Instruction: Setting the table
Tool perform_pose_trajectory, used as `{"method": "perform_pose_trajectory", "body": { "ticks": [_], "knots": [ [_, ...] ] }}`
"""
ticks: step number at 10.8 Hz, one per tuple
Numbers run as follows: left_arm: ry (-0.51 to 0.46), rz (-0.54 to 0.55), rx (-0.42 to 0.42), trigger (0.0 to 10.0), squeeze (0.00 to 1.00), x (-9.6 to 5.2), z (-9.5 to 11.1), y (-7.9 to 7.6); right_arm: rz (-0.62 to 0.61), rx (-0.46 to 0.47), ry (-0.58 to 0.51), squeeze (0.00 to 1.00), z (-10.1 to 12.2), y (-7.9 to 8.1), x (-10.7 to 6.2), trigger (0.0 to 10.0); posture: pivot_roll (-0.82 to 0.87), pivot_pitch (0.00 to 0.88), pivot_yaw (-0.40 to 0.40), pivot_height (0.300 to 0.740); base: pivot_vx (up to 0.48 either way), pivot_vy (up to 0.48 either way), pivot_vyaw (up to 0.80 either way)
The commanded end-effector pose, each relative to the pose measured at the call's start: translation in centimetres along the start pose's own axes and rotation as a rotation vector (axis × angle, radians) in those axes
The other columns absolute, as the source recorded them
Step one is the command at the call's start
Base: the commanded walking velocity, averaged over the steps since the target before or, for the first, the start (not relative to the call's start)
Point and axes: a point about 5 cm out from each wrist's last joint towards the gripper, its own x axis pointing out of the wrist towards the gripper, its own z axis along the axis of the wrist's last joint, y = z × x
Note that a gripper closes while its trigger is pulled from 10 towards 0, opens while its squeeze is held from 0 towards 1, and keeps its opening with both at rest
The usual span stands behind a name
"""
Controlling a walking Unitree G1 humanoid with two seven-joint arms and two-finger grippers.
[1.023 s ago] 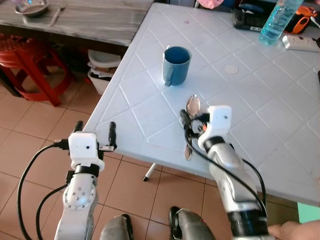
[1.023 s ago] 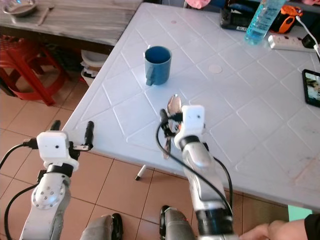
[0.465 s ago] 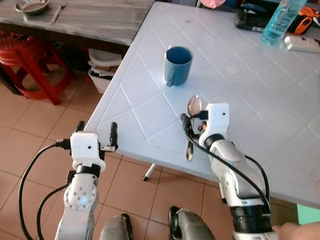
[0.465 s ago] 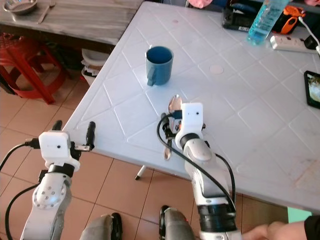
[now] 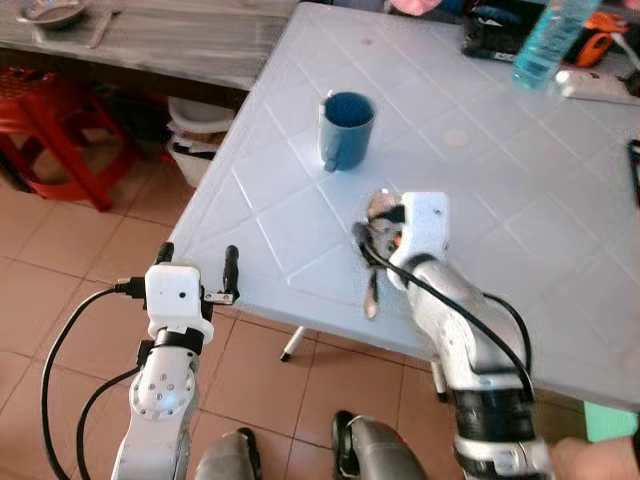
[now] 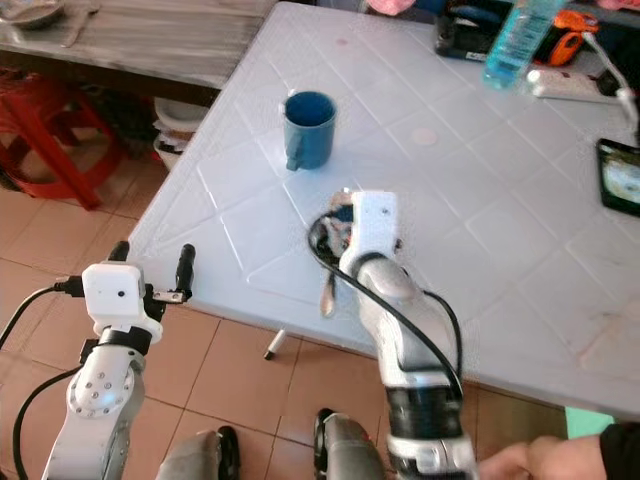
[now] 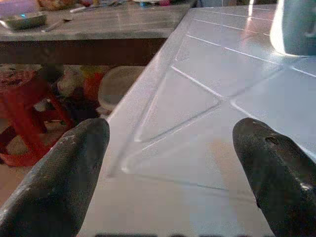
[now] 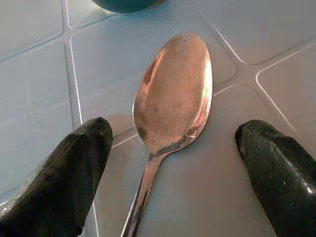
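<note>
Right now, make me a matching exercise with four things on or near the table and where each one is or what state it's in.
Things:
1. mug
2. spoon
3. bottle
4. stool

Places or states:
A. far side of the table, by the power strip
B. flat on the table between the right gripper's open fingers
C. on the floor, left of the table
D. upright, just beyond the spoon

Pairs: 1-D, 2-B, 3-A, 4-C

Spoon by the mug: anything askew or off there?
Nothing stands out. The spoon lies flat on the white table, bowl pointing at the blue mug, which stands upright. The right gripper is open with a finger on either side of the bowl.
</note>
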Motion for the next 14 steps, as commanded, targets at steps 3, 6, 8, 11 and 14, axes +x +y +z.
{"method": "perform_pose_trajectory", "body": {
  "ticks": [3, 6, 8, 11, 14],
  "knots": [
    [0.024, -0.003, -0.003, 10.0, 0.00, -0.3, -0.5, -0.1, 0.161, -0.020, 0.202, 0.00, -3.1, 2.0, -0.2, 2.1, -0.03, 0.230, -0.039, 0.740, 0.000, 0.000, 0.00],
    [0.024, -0.017, -0.006, 10.0, 0.00, -0.2, -0.5, -0.3, 0.205, -0.007, 0.232, 0.00, -3.1, 2.0, -0.7, 0.3, -0.03, 0.230, -0.032, 0.740, 0.000, 0.000, 0.00],
    [0.021, -0.023, -0.006, 10.0, 0.00, -0.1, -0.4, -0.3, 0.209, 0.020, 0.249, 0.00, -3.2, 1.8, -1.0, 0.0, -0.03, 0.231, -0.028, 0.740, 0.000, 0.000, 0.00],
    [0.023, -0.031, -0.003, 10.0, 0.00, -0.2, -0.4, -0.3, 0.195, 0.077, 0.263, 0.00, -3.3, 1.5, -1.2, 0.0, -0.02, 0.232, -0.022, 0.740, 0.000, 0.000, 0.00],
    [0.025, -0.041, -0.001, 10.0, 0.00, -0.2, -0.4, -0.2, 0.132, 0.136, 0.340, 0.00, -5.4, -0.1, -1.3, 0.0, -0.02, 0.235, -0.016, 0.740, 0.000, 0.000, 0.00]
  ]
}}
